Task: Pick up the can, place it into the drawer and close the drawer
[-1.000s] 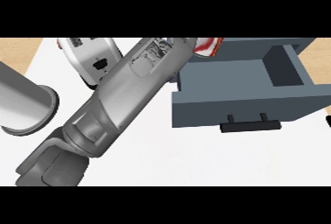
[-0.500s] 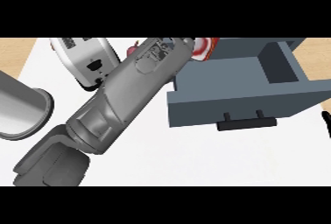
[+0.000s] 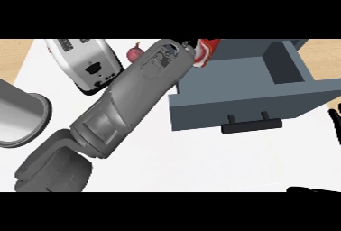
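The can (image 3: 207,50), red and white, shows only as a narrow strip at the far edge of the worktop (image 3: 200,158), just beside the rear left corner of the drawer (image 3: 253,94). Most of it is hidden behind the end of the left forearm (image 3: 130,106). Whether it stands on the worktop or is lifted cannot be told.

The left forearm runs diagonally from the near left corner of the worktop up to the far edge, ending at the can. The left hand itself is covered by the wrist, so its finger state cannot be told, nor whether it holds the can.

The drawer is a blue-grey box, pulled open, at the far right of the worktop. Its interior is visible, with a dark handle (image 3: 251,125) on the front panel facing the near edge.

The right hand (image 3: 335,124) shows only as black fingers at the right edge of the view, near the front right corner of the drawer, and another dark part sits at the lower right edge. Its finger state cannot be told.

A white and black toaster (image 3: 86,63) lies at the far left of the worktop, left of the forearm. A small reddish round object (image 3: 135,53) sits between the toaster and the forearm. A grey metal cylinder (image 3: 16,117) occupies the left edge.
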Controlling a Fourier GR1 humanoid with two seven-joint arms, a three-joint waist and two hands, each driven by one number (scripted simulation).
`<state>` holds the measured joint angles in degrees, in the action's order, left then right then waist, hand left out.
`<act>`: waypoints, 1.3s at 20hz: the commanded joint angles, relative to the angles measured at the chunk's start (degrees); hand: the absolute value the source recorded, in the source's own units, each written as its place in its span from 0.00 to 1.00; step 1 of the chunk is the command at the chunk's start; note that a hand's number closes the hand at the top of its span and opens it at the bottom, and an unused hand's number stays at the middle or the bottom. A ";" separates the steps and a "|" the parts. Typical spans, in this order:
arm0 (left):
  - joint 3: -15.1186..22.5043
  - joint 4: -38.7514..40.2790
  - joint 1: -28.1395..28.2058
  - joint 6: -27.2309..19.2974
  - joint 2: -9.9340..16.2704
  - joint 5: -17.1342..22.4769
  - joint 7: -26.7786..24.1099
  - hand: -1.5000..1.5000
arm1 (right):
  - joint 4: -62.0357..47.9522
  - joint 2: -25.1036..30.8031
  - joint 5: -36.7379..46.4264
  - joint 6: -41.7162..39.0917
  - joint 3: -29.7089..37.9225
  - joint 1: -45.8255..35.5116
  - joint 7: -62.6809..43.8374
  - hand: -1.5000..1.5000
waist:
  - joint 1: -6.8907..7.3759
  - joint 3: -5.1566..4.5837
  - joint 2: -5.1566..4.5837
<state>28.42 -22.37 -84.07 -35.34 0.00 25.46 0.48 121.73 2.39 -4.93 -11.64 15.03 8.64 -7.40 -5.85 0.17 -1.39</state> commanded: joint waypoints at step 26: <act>5.94 1.44 3.43 -10.90 0.00 9.52 -5.61 0.00 | 4.86 5.84 8.50 -1.05 -1.01 -3.28 2.48 0.00 | -2.15 -0.04 -0.57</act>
<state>35.01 -21.06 -80.67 -45.12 0.01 33.32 -4.59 125.41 5.73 0.20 -11.33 13.81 4.91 -7.90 -7.64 0.11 -1.85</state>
